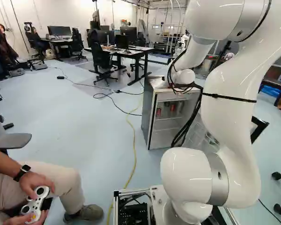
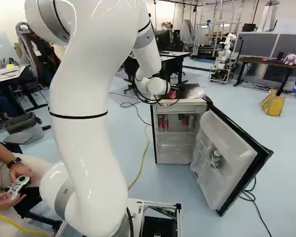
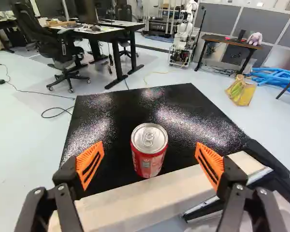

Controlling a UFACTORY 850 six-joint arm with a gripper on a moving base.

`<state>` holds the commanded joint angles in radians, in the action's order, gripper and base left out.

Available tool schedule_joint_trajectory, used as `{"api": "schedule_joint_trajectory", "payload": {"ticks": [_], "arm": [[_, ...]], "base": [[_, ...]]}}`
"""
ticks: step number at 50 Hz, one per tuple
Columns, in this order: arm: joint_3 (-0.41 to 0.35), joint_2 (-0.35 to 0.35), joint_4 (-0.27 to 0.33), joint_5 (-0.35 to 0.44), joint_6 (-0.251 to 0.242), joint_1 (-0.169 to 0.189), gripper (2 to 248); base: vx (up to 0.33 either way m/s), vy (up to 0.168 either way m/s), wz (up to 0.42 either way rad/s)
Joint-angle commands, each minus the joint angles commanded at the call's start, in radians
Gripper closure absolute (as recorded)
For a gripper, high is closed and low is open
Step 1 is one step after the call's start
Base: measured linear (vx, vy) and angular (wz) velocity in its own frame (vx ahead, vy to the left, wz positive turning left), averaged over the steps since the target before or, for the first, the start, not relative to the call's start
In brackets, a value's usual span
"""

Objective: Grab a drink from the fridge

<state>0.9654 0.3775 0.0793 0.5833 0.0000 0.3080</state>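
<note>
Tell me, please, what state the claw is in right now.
Claw: open, holding nothing; the can stands upright on the fridge, a gap between it and each finger.

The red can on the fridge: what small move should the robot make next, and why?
Probably ease the gripper straight back: the red can stands upright on the fridge, whose door is open, and the spread fingers touch neither side of the can.
</note>
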Motion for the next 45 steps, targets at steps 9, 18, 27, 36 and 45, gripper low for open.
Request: {"api": "schedule_joint_trajectory", "payload": {"ticks": [9, 18, 27, 36, 45], "arm": [[0.000, 0.000, 0.000, 0.000, 0.000, 0.000, 3], [0.000, 0.000, 0.000, 0.000, 0.000, 0.000, 3], [0.000, 0.000, 0.000, 0.000, 0.000, 0.000, 3], [-0.001, 0.000, 0.000, 0.000, 0.000, 0.000, 3], [-0.020, -0.016, 0.000, 0.000, 0.000, 0.003, 3]], "base": [[0.000, 0.000, 0.000], [0.000, 0.000, 0.000], [0.000, 0.000, 0.000], [0.000, 0.000, 0.000], [0.000, 0.000, 0.000]]}}
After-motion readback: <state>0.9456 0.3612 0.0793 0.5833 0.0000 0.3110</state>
